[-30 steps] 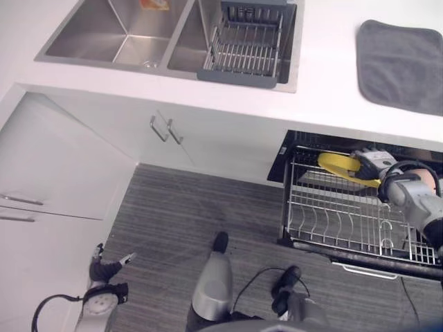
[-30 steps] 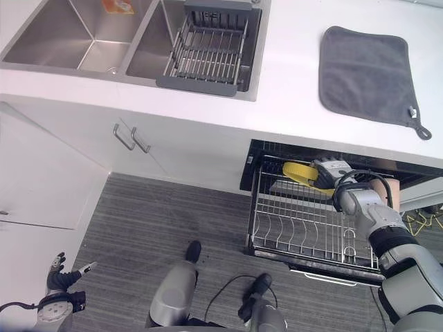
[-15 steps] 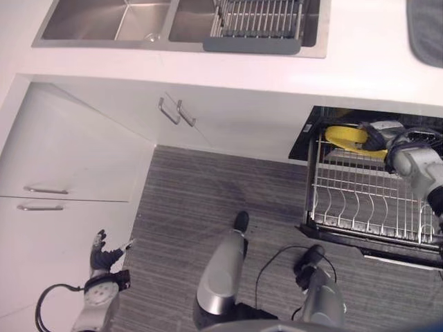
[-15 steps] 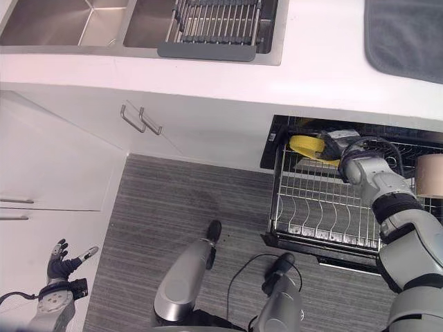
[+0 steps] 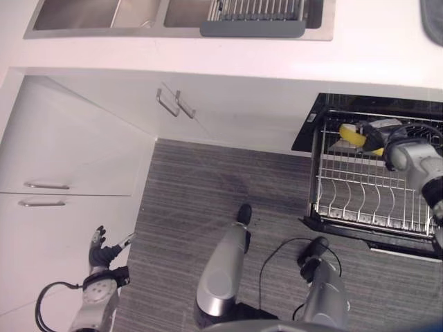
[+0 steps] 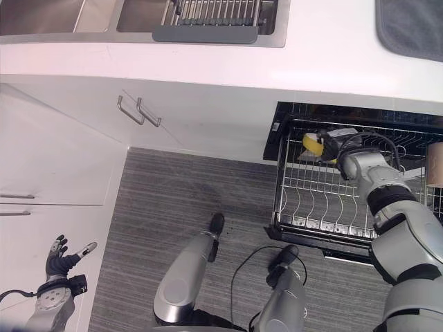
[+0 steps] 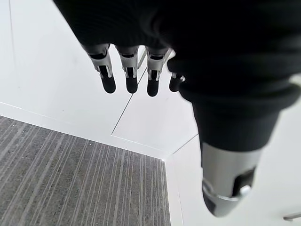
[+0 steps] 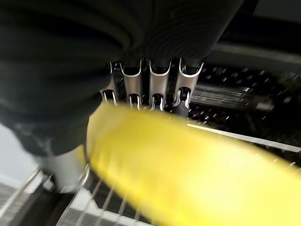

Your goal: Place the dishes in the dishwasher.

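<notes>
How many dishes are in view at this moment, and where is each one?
1. A yellow dish is held by the right hand over the back of the pulled-out dishwasher rack. The rack's rear lies in shadow, so other dishes may be hidden there.

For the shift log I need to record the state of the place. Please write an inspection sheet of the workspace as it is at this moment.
Surface: white countertop with a steel sink set into it.
Job's things: yellow dish held over the back of the pulled-out dishwasher rack, not yet set between the tines.
Clutter: grey drying rack in the sink; grey cloth on the countertop.
Hands: right hand curled on the yellow dish; left hand open, idle, low beside the white cabinets.
Cables: nothing seen apart from the robot's own.
Surroundings: grey striped floor; cabinet doors closed.
</notes>
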Tool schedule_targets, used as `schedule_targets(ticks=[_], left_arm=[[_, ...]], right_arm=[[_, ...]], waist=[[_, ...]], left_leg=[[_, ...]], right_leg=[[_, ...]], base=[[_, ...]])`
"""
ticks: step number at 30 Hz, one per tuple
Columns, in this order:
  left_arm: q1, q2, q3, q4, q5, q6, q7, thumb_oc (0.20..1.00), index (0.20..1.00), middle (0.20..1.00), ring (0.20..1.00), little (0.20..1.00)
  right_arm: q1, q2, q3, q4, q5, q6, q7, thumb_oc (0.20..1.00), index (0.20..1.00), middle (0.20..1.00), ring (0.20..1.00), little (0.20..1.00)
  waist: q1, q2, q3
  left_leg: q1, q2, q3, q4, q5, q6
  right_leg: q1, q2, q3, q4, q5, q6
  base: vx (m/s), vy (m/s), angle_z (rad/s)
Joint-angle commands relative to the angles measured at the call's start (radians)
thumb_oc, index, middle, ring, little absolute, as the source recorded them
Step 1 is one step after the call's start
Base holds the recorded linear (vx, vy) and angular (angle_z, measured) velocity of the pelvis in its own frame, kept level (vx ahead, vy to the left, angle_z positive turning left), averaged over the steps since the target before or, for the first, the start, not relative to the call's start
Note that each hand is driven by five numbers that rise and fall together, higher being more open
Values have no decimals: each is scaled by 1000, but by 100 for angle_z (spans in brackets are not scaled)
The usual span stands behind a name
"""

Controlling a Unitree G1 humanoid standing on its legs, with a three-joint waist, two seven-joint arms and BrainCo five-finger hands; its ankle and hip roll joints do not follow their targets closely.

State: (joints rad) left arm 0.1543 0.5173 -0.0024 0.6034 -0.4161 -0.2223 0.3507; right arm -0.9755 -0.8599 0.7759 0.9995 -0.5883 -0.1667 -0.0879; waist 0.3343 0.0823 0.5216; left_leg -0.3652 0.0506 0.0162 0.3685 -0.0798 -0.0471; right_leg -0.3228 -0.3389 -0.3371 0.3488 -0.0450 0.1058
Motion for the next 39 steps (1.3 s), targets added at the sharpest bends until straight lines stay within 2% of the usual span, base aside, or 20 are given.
schedule_targets(ticks=[1, 13, 15, 16, 18, 20, 21, 23, 26, 30, 34, 39], left_arm=[[58, 64, -2, 1, -21, -33, 14, 1000, 1000, 1000, 1000, 1000], [51, 71, -14, -21, -19, -19, 28, 1000, 1000, 1000, 1000, 1000], [51, 71, -13, -23, -19, -15, 28, 1000, 1000, 1000, 1000, 1000], [54, 68, -10, -32, -21, -10, 30, 1000, 1000, 1000, 1000, 1000], [59, 61, -7, -46, -22, -1, 33, 1000, 1000, 1000, 1000, 1000], [76, 42, -4, -79, -26, 17, 51, 1000, 1000, 1000, 1000, 1000], [86, 31, 2, -86, -25, 20, 57, 1000, 1000, 1000, 1000, 1000], [103, 7, 23, -104, -18, 33, 73, 1000, 1000, 1000, 1000, 1000], [127, -24, 44, -134, -21, 52, 107, 1000, 1000, 1000, 1000, 1000], [132, -62, 63, -122, -10, 54, 136, 1000, 1000, 1000, 1000, 1000], [129, -85, 75, -108, 18, 60, 155, 1000, 1000, 1000, 1000, 1000], [123, -106, 87, -83, 26, 50, 176, 1000, 1000, 1000, 1000, 1000]], right_arm=[[-31, -11, 30, -36, 23, -1, -1, 1000, 1000, 1000, 1000, 1000], [-7, 6, 0, -13, 48, 7, 2, 1000, 1000, 1000, 1000, 1000], [-4, 9, -13, -14, 104, 26, 9, 1000, 1000, 1000, 1000, 1000], [6, 10, -38, -25, 182, 65, 44, 1000, 1000, 1000, 1000, 1000], [44, 13, -96, -36, 283, 111, 57, 1000, 1000, 1000, 1000, 1000], [119, 14, -246, -146, 552, 192, 28, 1000, 1000, 1000, 1000, 1000], [157, 19, -297, -197, 642, 208, 18, 1000, 1000, 1000, 1000, 1000], [284, 34, -425, -348, 725, 242, 10, 1000, 1000, 1000, 1000, 1000], [504, 86, -588, -561, 767, 252, -6, 1000, 1000, 1000, 1000, 1000], [665, 152, -683, -696, 771, 262, -34, 1000, 1000, 1000, 1000, 1000], [773, 218, -806, -824, 876, 224, -89, 1000, 1000, 1000, 1000, 1000], [841, 227, -912, -909, 863, 171, -142, 1000, 1000, 1000, 1000, 1000]], waist=[[16, -29, -37], [10, -30, -29], [9, -30, -29], [6, -31, -28], [-1, -30, -27], [-23, -33, -22], [-32, -37, -20], [-56, -55, -17], [-100, -82, -16], [-141, -117, -19], [-185, -157, -26], [-221, -175, -37]], left_leg=[[-48, 62, -42, 44, 20, -10], [-49, 61, -33, 53, 12, -2], [-47, 60, -32, 52, 12, -1], [-45, 61, -30, 50, 13, -1], [-39, 61, -27, 46, 16, 0], [-28, 64, -23, 42, 15, 0], [-23, 65, -20, 40, 15, 0], [-7, 74, -11, 34, 15, -2], [13, 89, 7, 28, 14, -1], [45, 109, 28, 14, 13, 1], [73, 128, 53, -4, 15, -1], [90, 144, 75, -13, 13, -7]], right_leg=[[27, -36, -8, 43, -4, 24], [12, -47, -2, 58, 0, 29], [12, -47, -1, 59, 2, 28], [13, -46, 1, 57, 3, 28], [17, -46, 2, 54, 6, 26], [21, -43, 13, 52, 8, 23], [24, -38, 18, 49, 9, 22], [40, -27, 24, 38, 12, 20], [56, -9, 38, 22, 20, 20], [82, 20, 51, -6, 28, 18], [108, 47, 65, -42, 43, 19], [120, 71, 77, -64, 47, 17]], base=[[0, 0, 0], [0, 0, 0], [-2, 13, -2], [5, 38, -3], [14, 66, -4], [17, 108, -5], [18, 84, -6], [39, 49, -8], [40, 27, -19], [28, -9, -25], [17, -55, -28], [-24, -10, -13]])
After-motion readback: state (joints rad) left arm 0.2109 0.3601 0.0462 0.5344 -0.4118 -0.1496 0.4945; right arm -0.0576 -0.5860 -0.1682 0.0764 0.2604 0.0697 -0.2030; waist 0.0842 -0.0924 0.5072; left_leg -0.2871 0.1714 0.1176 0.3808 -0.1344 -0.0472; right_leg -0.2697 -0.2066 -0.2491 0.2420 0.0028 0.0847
